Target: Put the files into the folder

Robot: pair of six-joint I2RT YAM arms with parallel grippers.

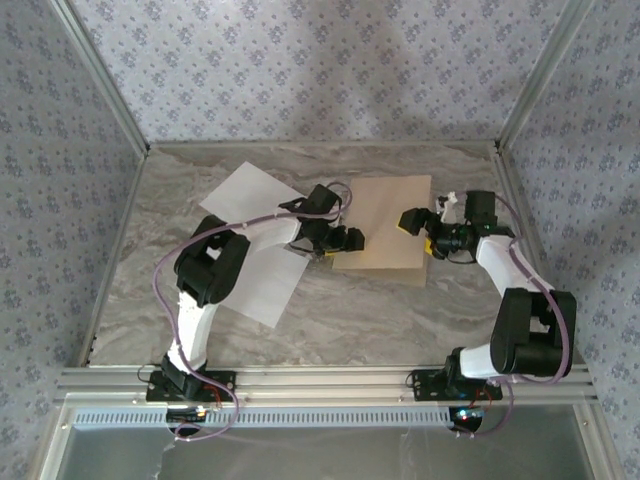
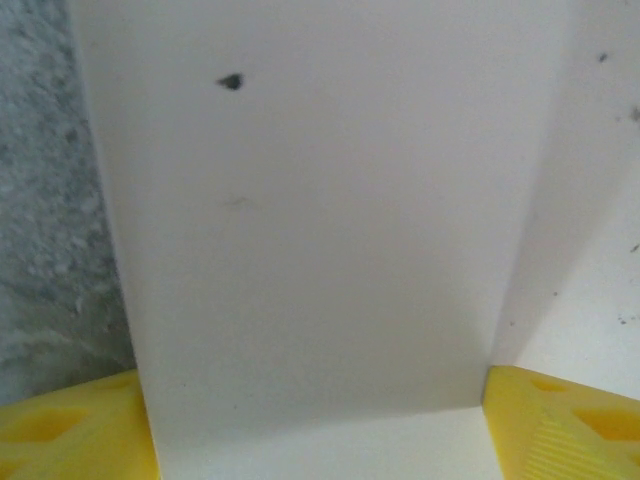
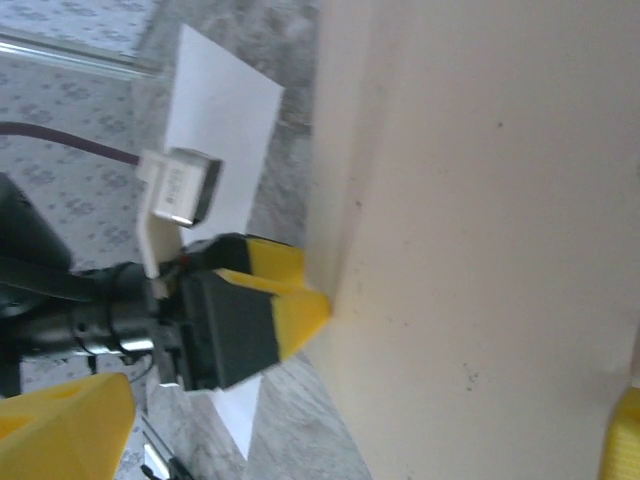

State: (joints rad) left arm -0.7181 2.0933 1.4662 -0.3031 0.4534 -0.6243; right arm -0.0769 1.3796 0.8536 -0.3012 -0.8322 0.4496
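Open lanes for you: the bare table in front of the folder, and the strip behind it up to the back wall. The folder top is free between the grippers. Left gripper is at its left edge and right gripper at its right edge, so both sides are blocked. Left arm lies across the near sheet, with the far sheet just behind. The right wall is close.

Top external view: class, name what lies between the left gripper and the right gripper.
The thin, rectangular tan-brown cardboard folder fills the stretch between the left gripper and the right gripper, in the top external view.
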